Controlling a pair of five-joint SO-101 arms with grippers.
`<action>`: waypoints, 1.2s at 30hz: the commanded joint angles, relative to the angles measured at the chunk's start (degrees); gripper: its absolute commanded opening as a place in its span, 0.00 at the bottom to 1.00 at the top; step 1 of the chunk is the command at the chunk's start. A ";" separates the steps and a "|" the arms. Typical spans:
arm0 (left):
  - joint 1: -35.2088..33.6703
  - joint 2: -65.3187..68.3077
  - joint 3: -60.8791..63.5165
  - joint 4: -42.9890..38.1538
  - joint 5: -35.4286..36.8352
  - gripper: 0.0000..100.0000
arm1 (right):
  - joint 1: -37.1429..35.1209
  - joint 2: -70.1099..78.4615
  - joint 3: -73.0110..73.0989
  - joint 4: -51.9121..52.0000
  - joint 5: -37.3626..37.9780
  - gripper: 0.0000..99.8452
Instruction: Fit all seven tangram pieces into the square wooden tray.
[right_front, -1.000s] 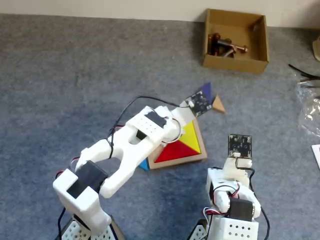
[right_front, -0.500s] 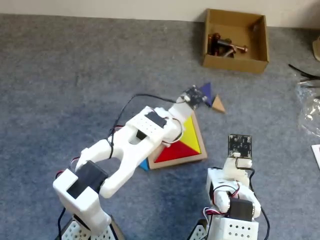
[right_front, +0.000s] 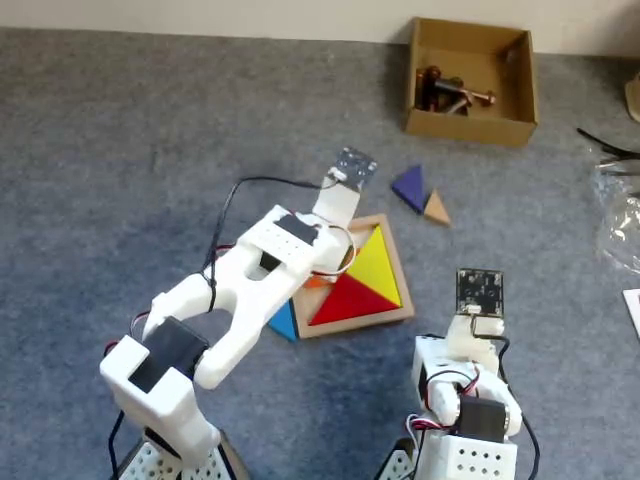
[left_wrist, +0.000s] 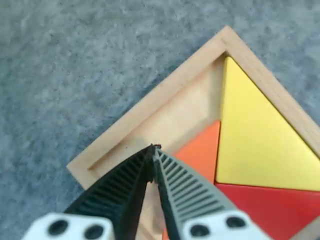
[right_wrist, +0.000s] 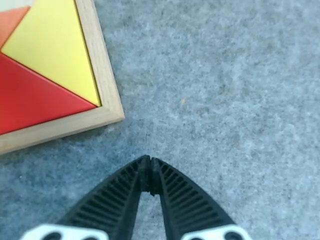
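Furthest left of the tray (right_front: 404, 316), a blue piece (right_front: 283, 322) lies flat on the grey counter (right_front: 120, 150) just beside the rim, partly under the left arm. The left gripper (left_wrist: 153, 150) has its fingers clenched on nothing, tips over the bare tray floor just inside the rim and next to the orange piece (left_wrist: 200, 155). Three pieces are seated in the tray: the orange one, then the red triangle (right_front: 350, 298), then the yellow triangle (right_front: 375, 265) against the rim's right side. Beyond the tray's far-right corner, a purple triangle (right_front: 408, 187) and a smaller tan triangle (right_front: 436, 208) lie touching each other on the counter. All the pieces look thin, stiff, light and smooth-faced, probably painted wood, so a pinch on the flat face would likely slip. The better hold is across two opposite edges or at a corner, pressing the tips slightly into the soft cloth. Each piece must clear the raised rim and drop in square. The left arm overhangs the blue piece and much of the open floor. A cardboard box (right_front: 470, 125) of metal odds sits well beyond the tray. The right gripper (right_wrist: 149, 165), fingers clenched and empty, hangs over bare counter just off the tray's near-right corner. A plastic bag (right_front: 620, 215) lies far right.
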 joint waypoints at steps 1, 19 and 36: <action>-0.92 -1.19 -1.01 0.00 -0.09 0.01 | -0.92 -0.84 6.55 -0.92 -0.62 0.00; 2.86 -0.57 -1.01 -3.78 -22.07 0.01 | -0.92 -0.84 6.55 -0.92 -0.62 0.00; 4.97 -0.66 2.86 -3.78 -21.98 0.01 | -0.92 -0.84 6.55 -0.92 -0.62 0.00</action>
